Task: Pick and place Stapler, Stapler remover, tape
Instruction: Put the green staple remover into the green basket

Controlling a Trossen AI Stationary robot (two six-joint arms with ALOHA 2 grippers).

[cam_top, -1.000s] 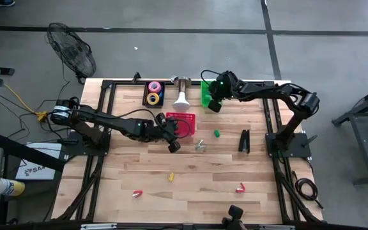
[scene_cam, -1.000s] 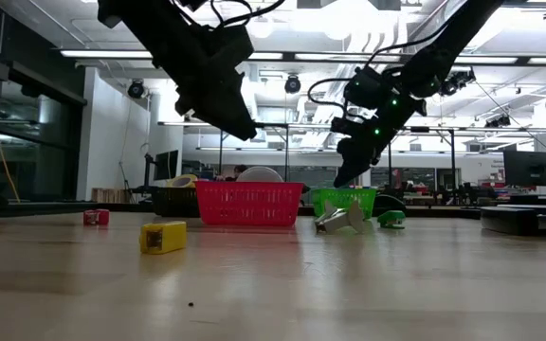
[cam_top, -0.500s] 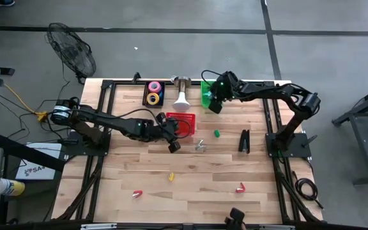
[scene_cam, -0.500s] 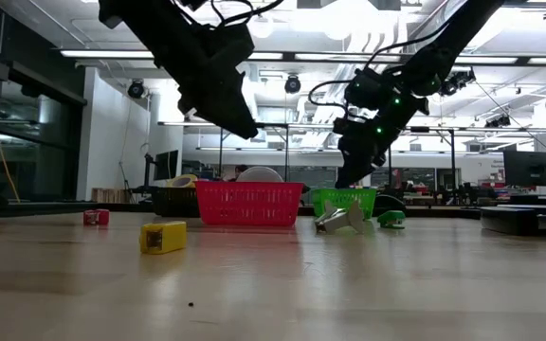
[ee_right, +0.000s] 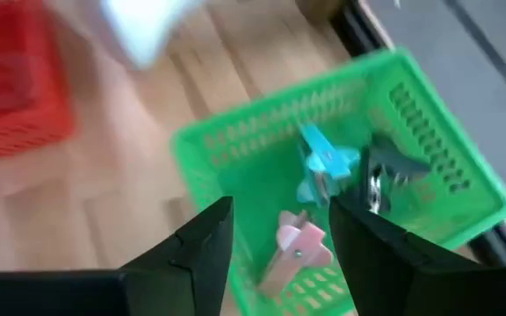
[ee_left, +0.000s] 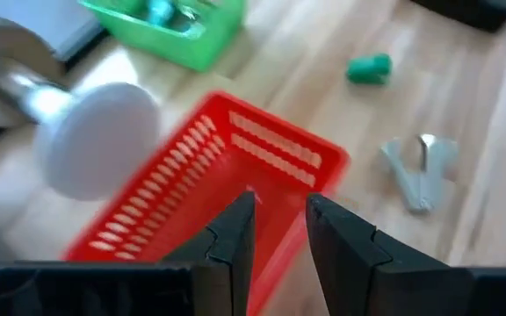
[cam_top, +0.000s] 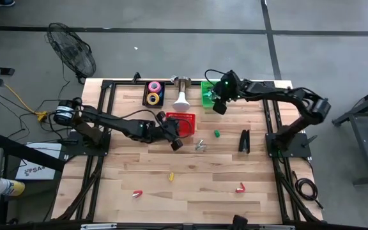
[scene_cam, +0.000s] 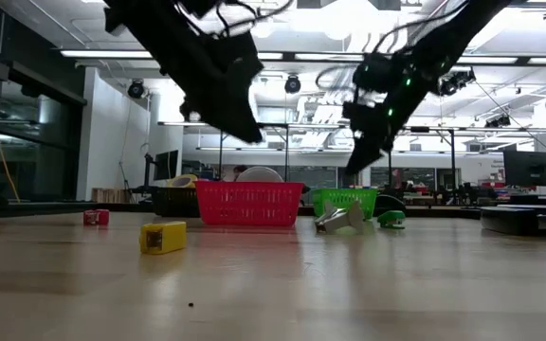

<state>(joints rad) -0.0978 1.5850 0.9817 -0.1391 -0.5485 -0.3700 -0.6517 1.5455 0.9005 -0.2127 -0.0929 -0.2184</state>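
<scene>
My left gripper (cam_top: 176,144) hangs open and empty over the near left part of the red basket (cam_top: 181,122); its wrist view shows narrowly parted fingers (ee_left: 279,219) over that basket (ee_left: 235,175). My right gripper (cam_top: 219,105) hovers open and empty over the green basket (cam_top: 207,92). Blue (ee_right: 325,162), pink (ee_right: 299,246) and silver staple removers lie in it (ee_right: 393,114). On the table lie a silver staple remover (cam_top: 200,145), a small green stapler (cam_top: 216,133) and the black stapler (cam_top: 244,140). The tape rolls (cam_top: 153,93) sit in a dark tray at the far edge.
A white dome-shaped object on a metal stem (cam_top: 181,98) stands between the tray and the green basket. Small yellow (cam_top: 170,176) and red pieces (cam_top: 137,193) (cam_top: 240,188) lie on the near half of the table. Black frame rails run along both sides.
My right gripper has risen a little above the green basket and shifted slightly toward the table's right, its elbow swinging outward. My left gripper has edged slightly toward the right over the red basket. No object has moved.
</scene>
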